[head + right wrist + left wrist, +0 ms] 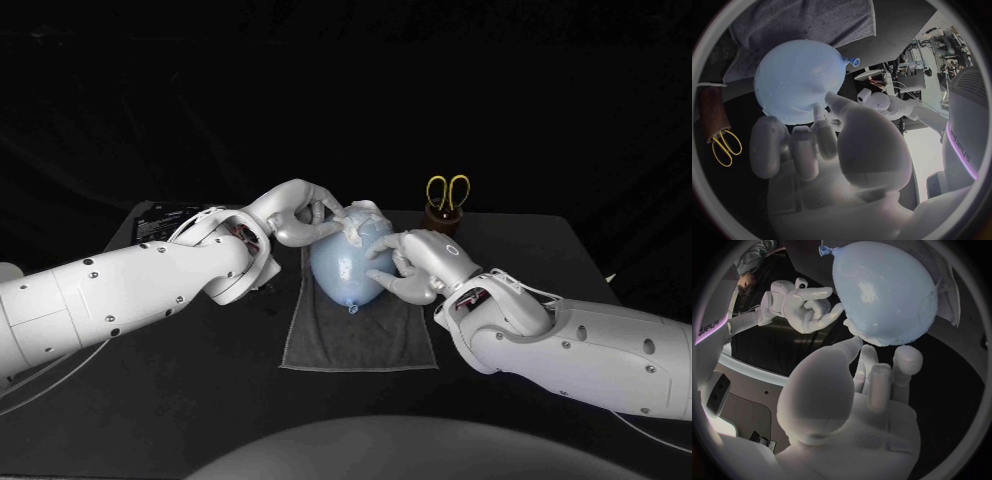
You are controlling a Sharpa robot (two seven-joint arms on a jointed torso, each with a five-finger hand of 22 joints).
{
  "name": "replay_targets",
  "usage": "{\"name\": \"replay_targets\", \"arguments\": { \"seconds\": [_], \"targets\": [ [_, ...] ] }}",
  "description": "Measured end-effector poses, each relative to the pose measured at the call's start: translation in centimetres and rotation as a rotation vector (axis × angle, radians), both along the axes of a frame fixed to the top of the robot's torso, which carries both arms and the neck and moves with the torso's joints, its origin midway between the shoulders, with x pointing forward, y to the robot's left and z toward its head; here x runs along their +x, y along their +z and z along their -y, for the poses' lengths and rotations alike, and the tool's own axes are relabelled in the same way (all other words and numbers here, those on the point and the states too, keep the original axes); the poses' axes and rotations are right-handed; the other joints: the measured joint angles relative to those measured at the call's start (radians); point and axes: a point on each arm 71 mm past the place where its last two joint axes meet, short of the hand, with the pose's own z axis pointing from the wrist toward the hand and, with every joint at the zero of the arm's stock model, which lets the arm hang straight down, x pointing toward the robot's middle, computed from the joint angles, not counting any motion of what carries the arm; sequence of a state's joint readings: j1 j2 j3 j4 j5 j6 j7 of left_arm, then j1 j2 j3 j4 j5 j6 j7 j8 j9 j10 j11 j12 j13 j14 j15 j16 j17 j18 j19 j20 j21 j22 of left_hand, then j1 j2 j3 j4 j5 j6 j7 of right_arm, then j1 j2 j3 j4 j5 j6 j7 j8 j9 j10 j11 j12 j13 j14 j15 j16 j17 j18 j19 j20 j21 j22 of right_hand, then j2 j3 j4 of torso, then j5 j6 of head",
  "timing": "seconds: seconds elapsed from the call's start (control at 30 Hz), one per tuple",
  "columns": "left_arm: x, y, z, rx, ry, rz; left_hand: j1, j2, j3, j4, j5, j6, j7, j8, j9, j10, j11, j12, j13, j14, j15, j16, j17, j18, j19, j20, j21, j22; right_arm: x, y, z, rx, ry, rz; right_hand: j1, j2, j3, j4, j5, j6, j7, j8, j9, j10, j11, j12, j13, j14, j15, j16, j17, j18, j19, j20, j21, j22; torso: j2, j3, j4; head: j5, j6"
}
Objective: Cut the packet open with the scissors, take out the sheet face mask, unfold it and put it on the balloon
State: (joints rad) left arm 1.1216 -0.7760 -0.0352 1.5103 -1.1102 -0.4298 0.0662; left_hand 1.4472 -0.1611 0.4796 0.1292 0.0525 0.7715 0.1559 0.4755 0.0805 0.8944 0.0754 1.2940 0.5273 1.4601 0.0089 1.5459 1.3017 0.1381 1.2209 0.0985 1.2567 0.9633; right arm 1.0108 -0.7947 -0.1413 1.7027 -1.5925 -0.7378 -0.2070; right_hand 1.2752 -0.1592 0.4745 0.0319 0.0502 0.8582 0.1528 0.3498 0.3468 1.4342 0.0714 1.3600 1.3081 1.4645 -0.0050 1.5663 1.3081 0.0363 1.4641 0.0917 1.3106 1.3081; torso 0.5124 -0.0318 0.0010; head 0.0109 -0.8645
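On the grey towel (361, 345) at the middle of the black table (526, 240), the pale blue balloon (346, 272) lies with its knot toward me. By my reckoning this is the last step of the job: fitting the sheet face mask (361, 218) over it. My left hand (300, 215) reaches in at the balloon's far end, fingers bent down to the translucent sheet, which sits bunched and crumpled there. My right hand (415, 265) lies against the balloon's side, thumb and fingertips touching its skin. Whether either set of fingers pinches the mask or merely presses on it I cannot tell, as the tips lie close together against the balloon. The yellow-handled scissors (447, 190) stand upright in a brown holder (444, 217) just beyond the towel's far corner, apart from both hands, so the cutting looks done. The sheet covers only the far end, and most of the balloon toward the knot is bare. The next move, as I judge it, calls for one hand to steady the balloon while the other draws the sheet's edge toward the knot and smooths it flat. That needs a light touch, since a damp sheet is likely to fold onto itself and a round balloon may roll off the towel.
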Motion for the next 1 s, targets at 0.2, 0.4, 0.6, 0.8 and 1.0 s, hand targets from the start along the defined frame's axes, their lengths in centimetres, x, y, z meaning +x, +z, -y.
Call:
{"name": "replay_targets", "arguments": {
  "seconds": [0.2,0.4,0.6,0.8,1.0],
  "targets": [
    [0.1,0.1,0.4,0.006,0.002,0.005,0.0,0.0,0.004,0.002,0.0,0.0,0.0,-0.004,0.0,0.031,-0.002,0.016,0.043,0.0,0.0,0.006,0.006,0.0,0.011,0.0,0.01,0.018,0.0,-0.1,0.0,-0.005,-0.003,-0.003,0.0,0.0,-0.003,-0.003,0.0,0.005,0.002,0.0,0.0,0.0,0.0,0.0,0.0,0.0,0.0,-0.001,0.0,0.0,0.0,0.0,0.0,0.0,0.0,-0.0001,-0.0005,0.001,0.0],
    [0.2,0.4,0.6,0.0,0.003,0.012,-0.004,0.004,0.009,0.007,0.0,0.011,0.0,-0.008,-0.001,0.058,-0.003,0.028,0.079,0.0,0.0,0.006,0.006,-0.015,0.021,0.003,0.023,0.036,0.0,-0.2,0.0,-0.009,-0.005,-0.006,0.0,0.0,-0.003,-0.003,0.0,0.005,0.002,0.0,0.0,0.0,0.0,0.0,-0.001,-0.002,0.002,0.001,0.0,0.0,0.0,0.0,0.0,0.0,0.001,0.0002,-0.0003,0.001,-0.001],
    [0.3,0.9,0.6,-0.009,0.005,0.022,-0.013,0.003,0.012,0.01,0.0,0.015,-0.004,-0.013,-0.001,0.068,-0.004,0.033,0.098,0.0,0.0,0.006,0.006,-0.015,0.028,0.003,0.028,0.049,0.0,-0.3,0.0,-0.013,-0.008,-0.008,0.0,0.0,-0.003,-0.003,0.0,0.005,0.002,0.0,0.0,0.0,0.0,0.0,-0.001,-0.002,0.002,0.001,-0.001,0.0,0.0,0.001,0.0,-0.001,0.0,0.0009,0.0,0.0,-0.002],
    [0.6,1.0,0.9,-0.008,0.009,0.017,-0.003,0.013,0.032,0.001,0.0,0.022,-0.004,-0.021,-0.002,0.071,-0.008,0.033,0.1,0.004,-0.004,0.006,0.006,-0.015,0.032,0.0,0.036,0.054,0.0,-0.3,0.1,-0.015,-0.01,-0.01,0.0,0.0,-0.003,-0.003,0.0,0.008,-0.001,0.0,0.0,0.0,0.0,0.0,0.0,-0.002,0.002,0.0,-0.001,0.0,0.002,0.006,0.0,-0.001,0.0,0.0009,0.0,0.0,-0.002],
    [1.1,0.7,0.9,0.01,0.022,-0.002,0.008,0.005,0.049,-0.016,0.0,0.022,-0.004,-0.033,-0.005,0.063,-0.008,0.028,0.087,0.004,-0.004,0.006,0.006,-0.015,0.032,0.0,0.036,0.055,0.0,-0.3,0.1,-0.016,-0.012,-0.011,0.0,0.0,-0.003,-0.003,0.0,0.008,-0.001,0.0,0.0,0.0,0.0,0.0,0.0,-0.002,0.002,0.0,-0.001,0.0,0.002,0.006,0.0,0.0,0.0,0.0008,0.0,0.002,-0.002]
  ]
}}
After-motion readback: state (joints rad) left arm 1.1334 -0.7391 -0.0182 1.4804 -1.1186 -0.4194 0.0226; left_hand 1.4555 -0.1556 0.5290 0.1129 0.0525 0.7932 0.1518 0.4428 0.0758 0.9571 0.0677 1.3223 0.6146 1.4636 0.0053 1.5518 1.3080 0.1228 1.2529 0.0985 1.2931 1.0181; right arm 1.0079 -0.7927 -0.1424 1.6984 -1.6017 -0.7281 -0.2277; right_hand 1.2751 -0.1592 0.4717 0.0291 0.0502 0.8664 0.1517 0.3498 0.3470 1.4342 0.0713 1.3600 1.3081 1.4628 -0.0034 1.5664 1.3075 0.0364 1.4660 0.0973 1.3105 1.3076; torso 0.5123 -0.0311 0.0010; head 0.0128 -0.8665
